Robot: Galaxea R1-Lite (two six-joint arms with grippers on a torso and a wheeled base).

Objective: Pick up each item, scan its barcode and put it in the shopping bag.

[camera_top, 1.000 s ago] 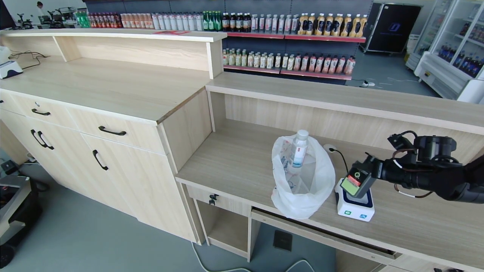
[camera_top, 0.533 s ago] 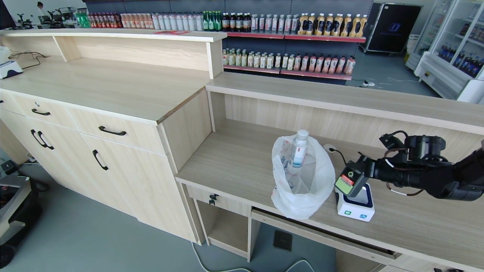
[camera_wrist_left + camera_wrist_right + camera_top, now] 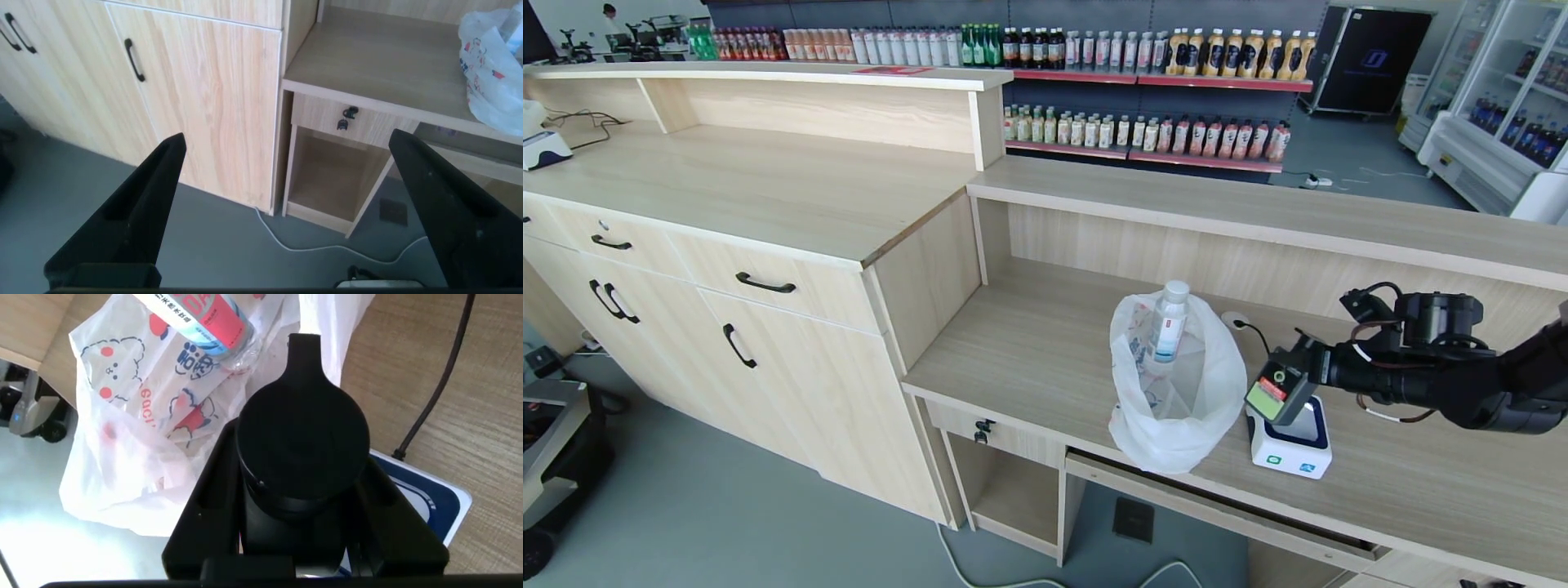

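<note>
Item (image 3: pixel 1274 394), clenched in right gripper (image 3: pixel 1289 382), hanging above scanner (image 3: pixel 1290 459) near front edge of worktop (image 3: pixel 1029 351); shifted toward shopping bag (image 3: pixel 1176 429) within the last second, then paused; likely still being scanned, not yet ready for bagging

Light-wood counter (image 3: pixel 768 188) is fitted with black-handled drawers (image 3: pixel 768 287), grey floor (image 3: pixel 727 514) is laid below, red-edged shelves (image 3: pixel 1143 79) are stocked with bottles (image 3: pixel 1094 49) along dark back wall (image 3: pixel 1094 11), glass-fronted coolers (image 3: pixel 1494 106) are placed far right.
</note>
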